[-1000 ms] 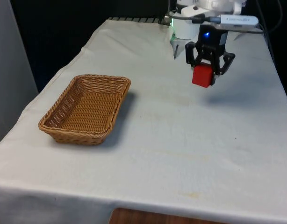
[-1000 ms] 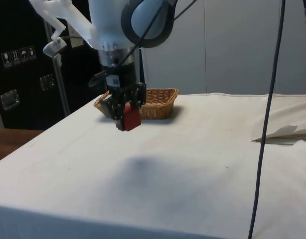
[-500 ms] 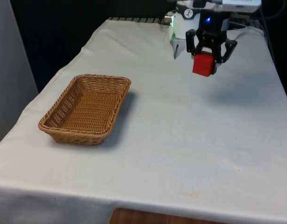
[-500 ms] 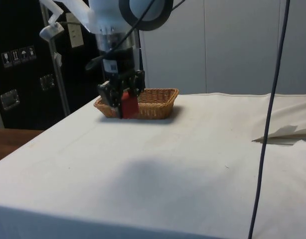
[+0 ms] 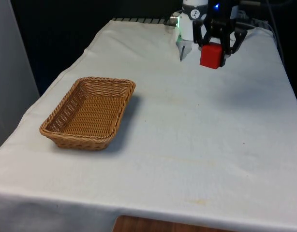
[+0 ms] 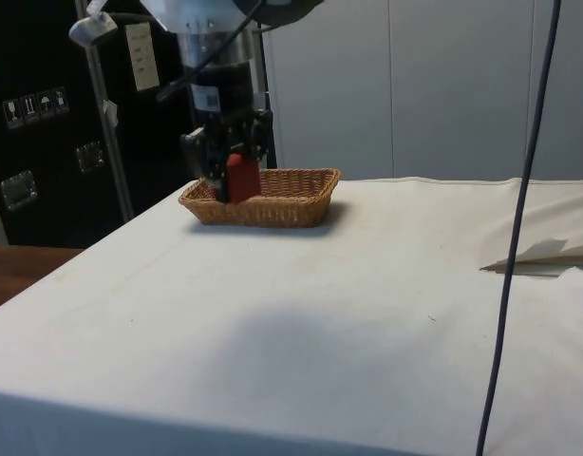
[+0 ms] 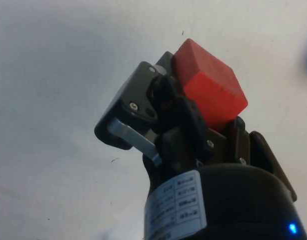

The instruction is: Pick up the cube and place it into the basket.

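A: Item one, gripper (image 5: 215,46)?
B: Black, two fingers; closed on the cube (image 5: 210,55); raised well above the cloth (image 5: 197,135), at the far end of the table, toward the front view's right; pointing downward.

A: Item two, cube?
B: Red, matte; clamped between the fingers, off the cloth; in the wrist view the cube (image 7: 209,88) juts out beyond the fingertips, with plain white cloth (image 7: 58,70) behind it; one finger (image 7: 138,107) presses against its side; a few small dark specks on its upper face.

A: Item three, basket (image 5: 88,112)?
B: Woven wicker, tan, rectangular with sloping walls; sitting flat on the cloth toward the front view's left, nearer the camera than the gripper; well apart from the cube; nothing in it.

A: And from the side?
B: The gripper (image 6: 228,169) hangs with the cube (image 6: 241,178) in front of the basket (image 6: 277,197) as the side camera sees it; the cube overlaps the basket's near rim in that picture; the front view shows the two are in fact well apart; a broad soft shadow lies on the cloth (image 6: 301,332) nearer the side camera.

A: Other entries?
B: A thin dark cable (image 6: 519,218) running down the side view's right; a fold of cloth (image 6: 543,255) at the table's far edge in that view.
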